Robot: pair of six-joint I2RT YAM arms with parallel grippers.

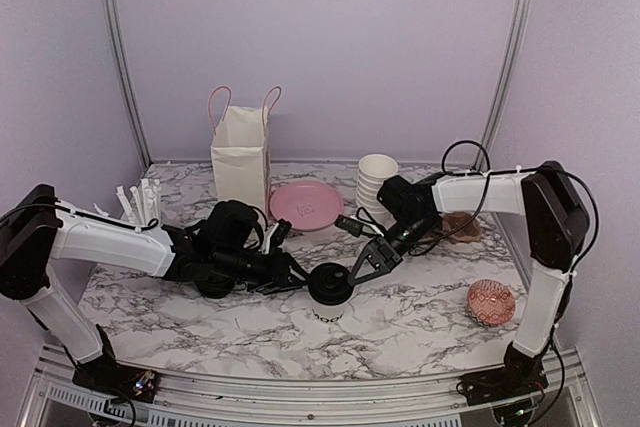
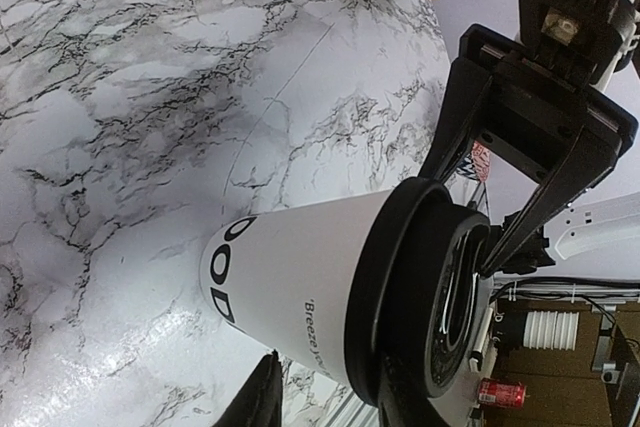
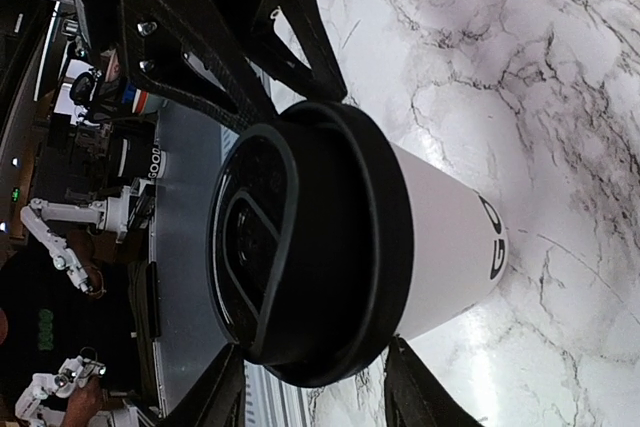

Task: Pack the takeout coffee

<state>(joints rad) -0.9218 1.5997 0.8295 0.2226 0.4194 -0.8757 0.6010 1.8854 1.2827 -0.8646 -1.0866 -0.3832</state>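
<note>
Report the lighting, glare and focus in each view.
Top external: soft, even light, no hard shadows on the table. Left wrist: a mild sheen lies on the table at lower left, and the cup is sharp. Right wrist: the lid is sharp with a dull sheen, there is a glare patch on the table at lower right, and the room behind is dim.

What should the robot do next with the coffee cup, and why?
Probably close the left fingers on the cup and lift it a little. The lid looks seated, the right fingers flank it too, and the bag stands behind on the left arm's side.
</note>
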